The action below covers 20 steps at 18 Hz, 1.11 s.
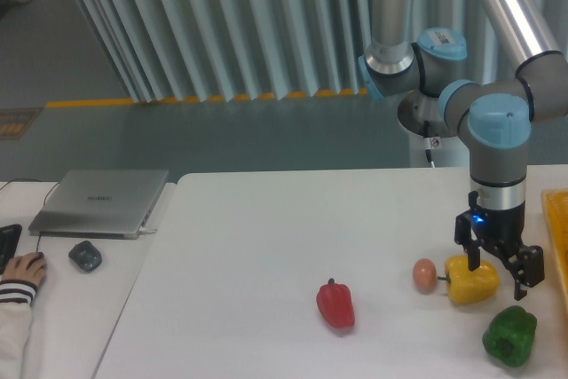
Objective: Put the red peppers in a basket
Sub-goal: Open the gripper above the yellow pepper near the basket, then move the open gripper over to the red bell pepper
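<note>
The red pepper lies low in the frame's centre on the bench, well left of the pincer, which hangs spread over the yellow pepper.

The red pepper is small and glossy, with a short dark stem that points up and a little to the back. It lies alone on the white table, near the front edge and around the middle. The basket shows only as a yellow-orange rim at the far right, well apart from the pepper.
</note>
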{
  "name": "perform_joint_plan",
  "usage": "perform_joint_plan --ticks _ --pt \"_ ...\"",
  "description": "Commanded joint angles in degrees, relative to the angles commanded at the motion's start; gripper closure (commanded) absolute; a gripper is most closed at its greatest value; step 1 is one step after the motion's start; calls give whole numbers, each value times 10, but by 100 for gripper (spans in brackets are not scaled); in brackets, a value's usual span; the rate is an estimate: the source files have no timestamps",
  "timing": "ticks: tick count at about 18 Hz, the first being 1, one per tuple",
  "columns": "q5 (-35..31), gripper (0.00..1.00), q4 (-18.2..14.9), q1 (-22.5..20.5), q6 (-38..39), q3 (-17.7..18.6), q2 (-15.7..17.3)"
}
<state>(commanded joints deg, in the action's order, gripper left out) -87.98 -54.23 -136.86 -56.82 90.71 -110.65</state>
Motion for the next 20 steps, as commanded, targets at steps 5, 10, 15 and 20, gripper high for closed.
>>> perform_joint_plan --ticks 5,10,15,20 --pt "2 0 0 55 182 -27 -18" --pt "-4 0 0 94 383 -35 -24" --pt "-78 0 5 154 485 -43 -58" --pt "-89 0 35 190 590 -49 -65"
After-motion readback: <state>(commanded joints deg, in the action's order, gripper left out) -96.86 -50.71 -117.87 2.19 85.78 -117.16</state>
